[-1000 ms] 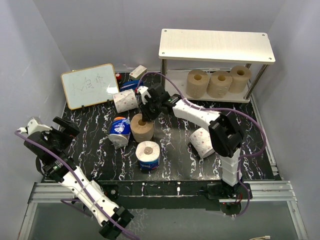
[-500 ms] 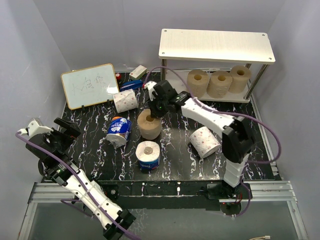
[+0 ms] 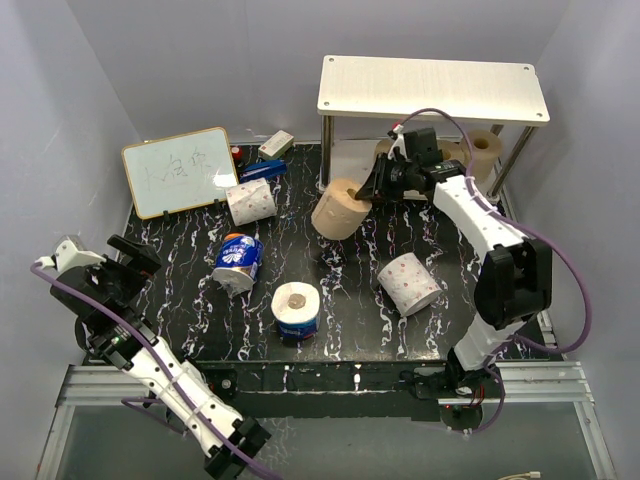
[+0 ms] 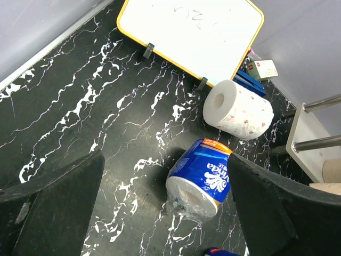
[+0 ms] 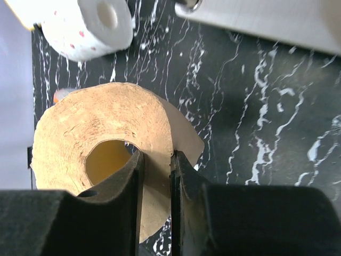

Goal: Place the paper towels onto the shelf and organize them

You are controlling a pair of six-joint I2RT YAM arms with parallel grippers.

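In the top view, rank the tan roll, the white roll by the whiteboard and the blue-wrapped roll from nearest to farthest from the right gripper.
1. Tan roll: clamped in the right gripper, just to its left.
2. White roll: farther left, beside the whiteboard.
3. Blue-wrapped roll: left and nearer the arm bases.

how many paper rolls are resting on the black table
4: far white dotted roll beside the framed whiteboard, blue-wrapped roll mid-left, upright blue-banded white roll near front, right white dotted roll. Not counted: tan roll in the right gripper's jaws. Arms may hide more.
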